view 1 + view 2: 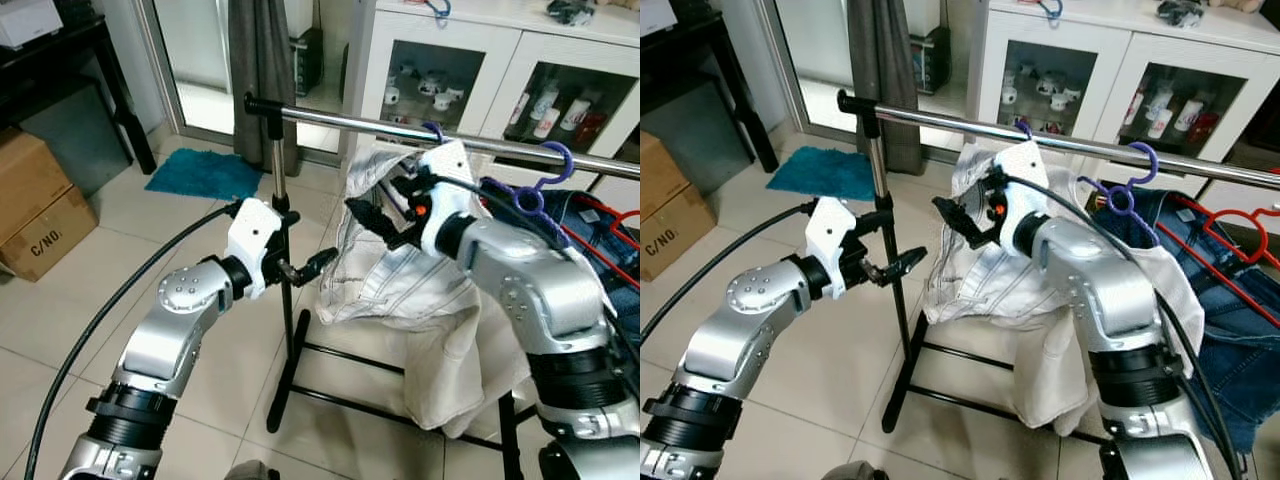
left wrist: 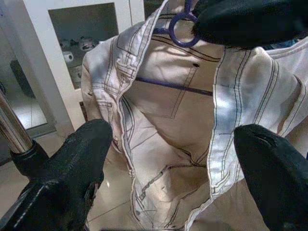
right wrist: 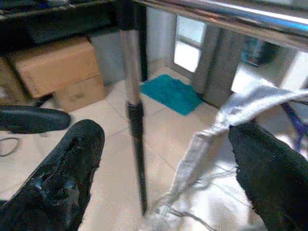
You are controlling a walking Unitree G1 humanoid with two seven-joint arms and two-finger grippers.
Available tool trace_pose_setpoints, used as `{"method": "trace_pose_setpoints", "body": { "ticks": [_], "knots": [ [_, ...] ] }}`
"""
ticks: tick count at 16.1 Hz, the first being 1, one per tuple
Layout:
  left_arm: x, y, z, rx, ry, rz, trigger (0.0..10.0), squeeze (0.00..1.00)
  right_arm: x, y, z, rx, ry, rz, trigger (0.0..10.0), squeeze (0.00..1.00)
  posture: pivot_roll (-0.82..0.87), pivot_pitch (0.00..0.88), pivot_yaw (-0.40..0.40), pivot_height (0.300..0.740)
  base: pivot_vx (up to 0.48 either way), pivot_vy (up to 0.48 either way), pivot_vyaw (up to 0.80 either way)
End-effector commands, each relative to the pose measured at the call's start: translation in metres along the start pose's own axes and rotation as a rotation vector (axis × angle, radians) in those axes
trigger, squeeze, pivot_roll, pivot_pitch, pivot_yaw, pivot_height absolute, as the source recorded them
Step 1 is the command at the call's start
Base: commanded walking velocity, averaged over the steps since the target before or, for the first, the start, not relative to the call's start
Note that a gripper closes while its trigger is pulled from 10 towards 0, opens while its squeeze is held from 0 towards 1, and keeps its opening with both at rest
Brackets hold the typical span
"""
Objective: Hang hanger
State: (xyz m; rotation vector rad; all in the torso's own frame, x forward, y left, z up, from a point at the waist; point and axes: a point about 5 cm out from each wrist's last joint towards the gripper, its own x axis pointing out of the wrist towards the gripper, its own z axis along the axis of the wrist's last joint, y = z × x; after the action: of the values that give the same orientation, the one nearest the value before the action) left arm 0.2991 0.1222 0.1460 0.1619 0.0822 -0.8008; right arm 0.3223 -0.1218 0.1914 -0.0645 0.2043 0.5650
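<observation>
A white denim garment [image 1: 400, 275] hangs from a purple hanger [image 2: 180, 21] whose hook [image 1: 435, 130] sits over the chrome rail [image 1: 340, 120] of a clothes rack. My right gripper [image 1: 372, 225] is open in front of the garment's top and below the rail, with nothing between its fingers. My left gripper [image 1: 312, 264] is also open and empty. It sits by the rack's upright pole [image 1: 284, 200] and points toward the garment [image 2: 168, 96]. In the right wrist view, the pole [image 3: 134, 110] and the garment's edge [image 3: 202, 144] lie between the fingers.
Further right on the rail, blue jeans [image 1: 600, 220] hang on a red hanger, beside a second purple hanger. Behind stands a white glass-door cabinet [image 1: 470, 70]. Cardboard boxes [image 1: 35, 200], a teal mat [image 1: 205, 172] and a grey curtain [image 1: 262, 70] are at the left.
</observation>
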Motion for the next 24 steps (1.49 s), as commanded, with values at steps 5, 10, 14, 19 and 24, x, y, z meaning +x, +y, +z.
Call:
{"method": "trace_pose_setpoints", "body": {
  "ticks": [5, 10, 14, 19, 24],
  "knots": [
    [0.002, -0.003, 0.001, 0.023, 0.008, -0.023, 10.0, 0.12, -0.001, -0.023, 0.004, -0.038, 0.003, -0.227, 10.0, 0.00, 0.02, 0.000, 0.010, 0.740, 0.000, 0.000, 0.00],
    [0.003, -0.003, 0.001, 0.026, 0.013, -0.033, 10.0, 0.12, -0.007, -0.034, 0.002, -0.146, 0.042, -0.328, 10.0, 0.00, 0.01, 0.000, 0.020, 0.740, 0.000, 0.000, 0.00],
    [0.004, -0.002, 0.001, 0.029, 0.016, -0.040, 10.0, 0.13, 0.004, -0.039, -0.003, -0.164, 0.057, -0.339, 10.0, 0.00, 0.01, 0.000, 0.022, 0.740, 0.000, 0.000, 0.00],
    [0.004, -0.002, 0.001, 0.032, 0.018, -0.045, 10.0, 0.12, 0.018, -0.054, 0.000, -0.184, 0.062, -0.321, 10.0, 0.00, 0.02, 0.000, 0.017, 0.740, 0.000, 0.000, 0.00],
    [0.004, -0.002, 0.001, 0.032, 0.016, -0.048, 10.0, 0.12, 0.030, -0.067, 0.006, -0.137, 0.080, -0.238, 10.0, 0.00, 0.02, 0.000, 0.012, 0.740, 0.000, 0.000, 0.00]
  ]
}}
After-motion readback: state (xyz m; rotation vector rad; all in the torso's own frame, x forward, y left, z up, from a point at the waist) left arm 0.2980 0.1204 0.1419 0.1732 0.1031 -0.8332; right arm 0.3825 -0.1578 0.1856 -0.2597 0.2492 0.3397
